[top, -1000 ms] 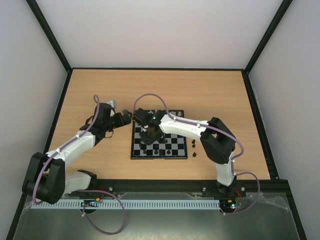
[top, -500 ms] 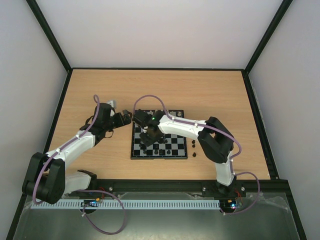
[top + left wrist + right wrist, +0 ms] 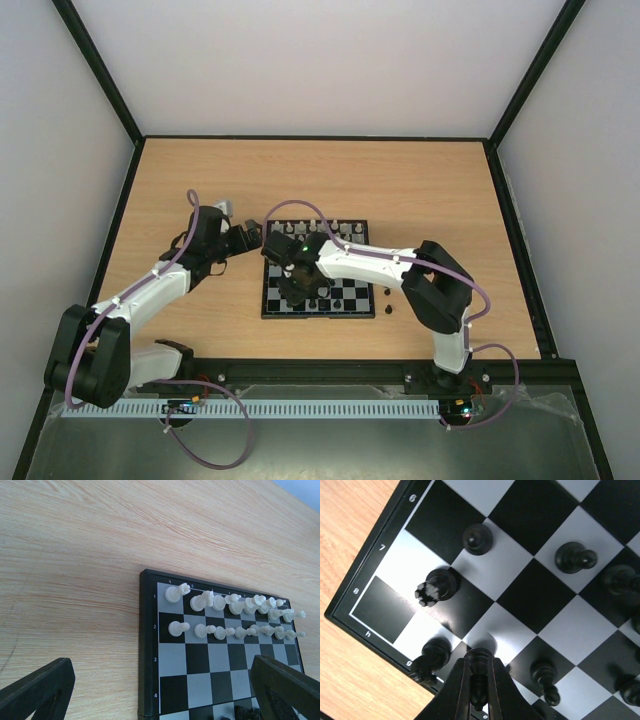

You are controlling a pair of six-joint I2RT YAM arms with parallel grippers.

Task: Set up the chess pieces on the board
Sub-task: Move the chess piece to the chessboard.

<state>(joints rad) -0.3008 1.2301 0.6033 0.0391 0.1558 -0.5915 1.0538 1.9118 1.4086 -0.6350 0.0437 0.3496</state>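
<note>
Board point(image 3: 144, 645) at centre of table point(image 3: 420, 190). On it: both cream-white rows point(image 3: 227, 615) apparently filled; black side point(image 3: 530, 555) partly filled, gaps open. Beside its right edge: two loose black pieces point(image 3: 388, 290), pending. Right gripper point(image 3: 479, 677): clamped on one black piece point(image 3: 479, 661) above the edge rank. Left gripper point(image 3: 252, 238): spread wide, nothing held.

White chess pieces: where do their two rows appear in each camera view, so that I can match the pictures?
Top external: the white chess pieces stand along the far edge of the board.
Left wrist: right of centre, in two rows at the upper end of the board.
Right wrist: not in it; only black pieces show.
Shared landmark: the board's black border.
</note>
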